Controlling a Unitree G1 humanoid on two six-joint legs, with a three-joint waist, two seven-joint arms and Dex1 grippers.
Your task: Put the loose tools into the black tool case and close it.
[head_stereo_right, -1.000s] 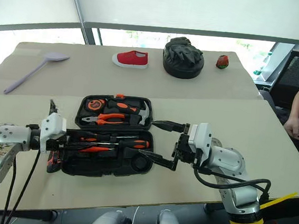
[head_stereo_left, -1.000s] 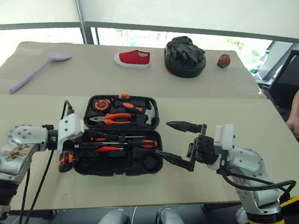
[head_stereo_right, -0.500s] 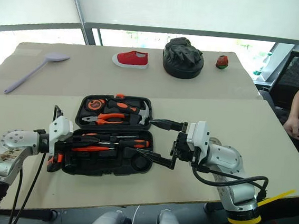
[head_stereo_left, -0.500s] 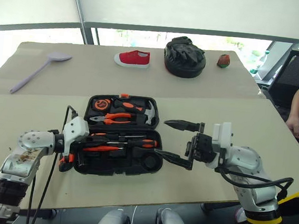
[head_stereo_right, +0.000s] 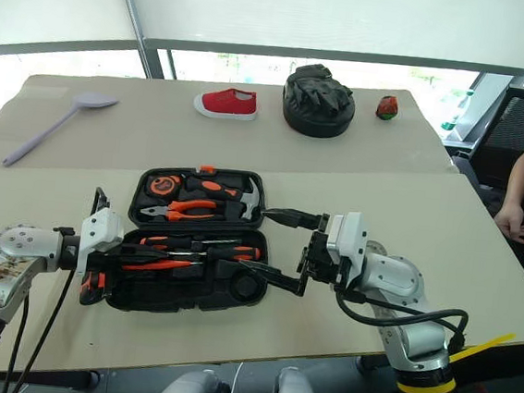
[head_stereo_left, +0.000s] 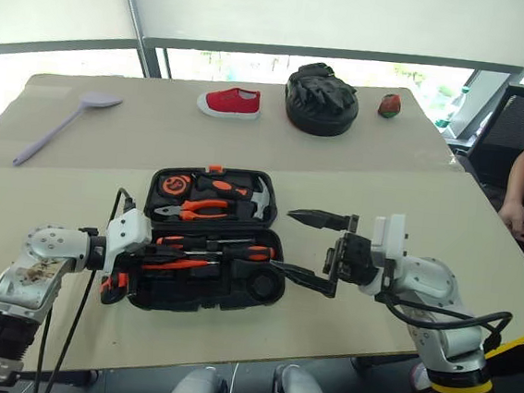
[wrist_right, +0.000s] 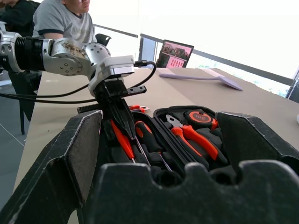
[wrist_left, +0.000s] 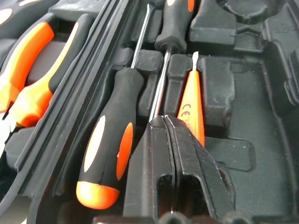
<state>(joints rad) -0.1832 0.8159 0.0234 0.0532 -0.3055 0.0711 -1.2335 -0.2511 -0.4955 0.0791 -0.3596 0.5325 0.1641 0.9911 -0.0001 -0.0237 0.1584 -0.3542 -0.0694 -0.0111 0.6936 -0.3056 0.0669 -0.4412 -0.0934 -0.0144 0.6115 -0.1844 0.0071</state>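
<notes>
Tabletop (head_stereo_left: 64,326): one open black tool case (head_stereo_left: 266,294), three screwdrivers (wrist_left: 110,149) inside.

A small "CE" mark stands on the slim red-orange screwdriver (wrist_left: 190,105) lying in the black tool case (wrist_left: 252,154); no other text is legible.

- The open tool case (head_stereo_left: 210,238) lies at frame centre on the near table (head_stereo_left: 342,334).
- Screwdrivers (head_stereo_left: 216,244) lie in its lower half.
- Spoon (head_stereo_left: 63,124) upper left; shoe (head_stereo_left: 230,101), round black bag-like object along the top.
</notes>
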